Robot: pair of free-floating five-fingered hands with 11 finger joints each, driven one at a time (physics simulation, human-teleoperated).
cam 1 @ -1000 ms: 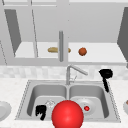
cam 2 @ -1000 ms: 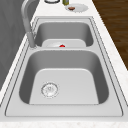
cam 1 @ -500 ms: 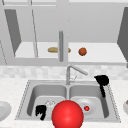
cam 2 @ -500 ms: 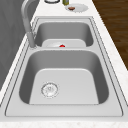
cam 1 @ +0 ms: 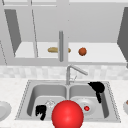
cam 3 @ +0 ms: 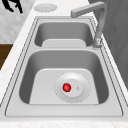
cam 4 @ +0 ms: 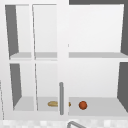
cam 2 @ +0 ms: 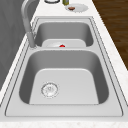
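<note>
My left hand [cam 1: 41, 111] hangs with relaxed fingers over the front rim of the sink's left basin [cam 1: 37, 96]; in the right side view this left hand [cam 3: 13, 5] hovers beyond the counter's front edge at the far end. My right hand [cam 1: 97, 87] floats above the right basin, one finger pointing down, the others left, and holding nothing. Below it a white plate [cam 1: 80, 103] lies in the basin with a small red piece [cam 1: 86, 108] on it. A big red ball [cam 1: 67, 115] covers the sink's front rim in the front view.
The faucet [cam 1: 68, 73] stands behind the divider, spout turned toward the right basin. On the open cabinet's shelf lie a tan loaf [cam 4: 53, 103] and an orange-brown ball [cam 4: 83, 105]. A plate [cam 3: 45, 7] sits on the counter at the sink's left and another plate [cam 2: 76, 7] at its right.
My right hand has moved down and a little left, from above the sink's back right corner to over the right basin. The left hand and the red ball have stayed put.
</note>
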